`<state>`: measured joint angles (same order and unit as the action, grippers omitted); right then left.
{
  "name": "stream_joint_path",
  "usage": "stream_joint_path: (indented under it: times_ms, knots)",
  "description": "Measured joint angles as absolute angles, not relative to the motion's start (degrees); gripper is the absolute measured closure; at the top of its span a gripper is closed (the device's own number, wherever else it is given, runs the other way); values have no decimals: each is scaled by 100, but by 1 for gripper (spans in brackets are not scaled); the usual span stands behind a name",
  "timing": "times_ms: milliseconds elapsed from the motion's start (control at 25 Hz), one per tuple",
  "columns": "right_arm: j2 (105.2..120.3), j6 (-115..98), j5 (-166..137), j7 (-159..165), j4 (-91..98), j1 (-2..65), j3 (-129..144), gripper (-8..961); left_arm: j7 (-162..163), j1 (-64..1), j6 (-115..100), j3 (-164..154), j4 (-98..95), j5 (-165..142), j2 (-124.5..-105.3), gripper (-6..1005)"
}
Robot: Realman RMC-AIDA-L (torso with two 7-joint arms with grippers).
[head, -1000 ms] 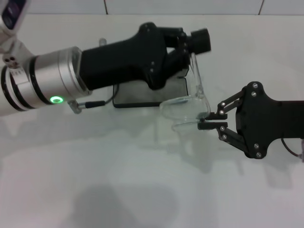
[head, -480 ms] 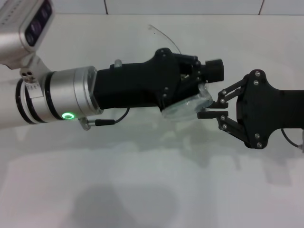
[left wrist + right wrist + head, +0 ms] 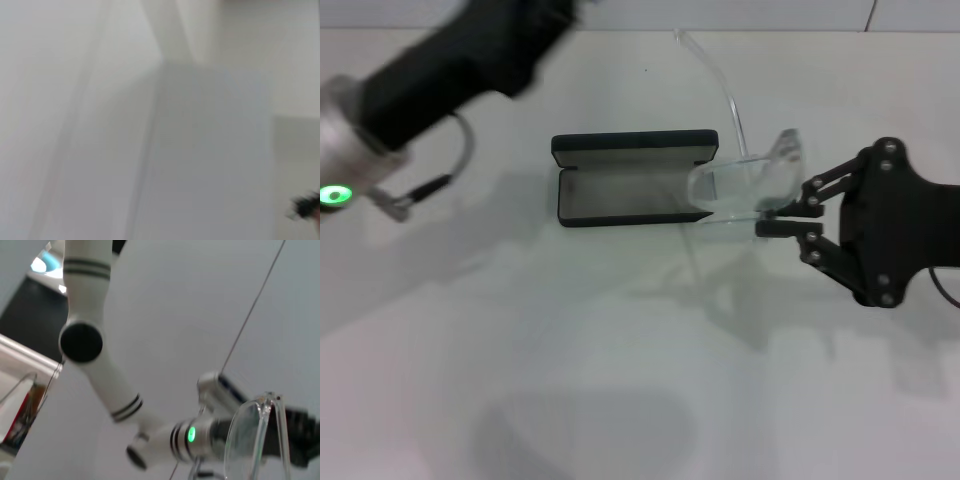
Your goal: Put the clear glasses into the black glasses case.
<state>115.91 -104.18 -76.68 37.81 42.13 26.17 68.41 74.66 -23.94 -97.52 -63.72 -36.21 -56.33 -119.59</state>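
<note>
Plain white desk point(image 3: 570, 380), nothing else going on. Fully transparent wraparound plastic glasses point(image 3: 745, 185) pinched at one end by right tool point(image 3: 782, 213), nearly closed on the frame, hovering just beside the open matte black hinged glasses case point(image 3: 635, 180), grey lining up, one temple still sticking out. Left tool off up top-left, fingers not visible, can't tell.

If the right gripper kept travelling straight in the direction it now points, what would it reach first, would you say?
The right gripper, shut on the clear glasses, points toward the open black glasses case. The case's near end would probably come first, though height is unclear.
</note>
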Motion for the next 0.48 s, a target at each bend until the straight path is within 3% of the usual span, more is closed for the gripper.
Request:
stream_joint_path:
  times_ms: [480]
  knots:
    - [11589, -12022, -6825, 3957, 4271, 2770, 7052, 912, 7482, -2745, -9588, -6614, -3221, -5997, -11964, 947]
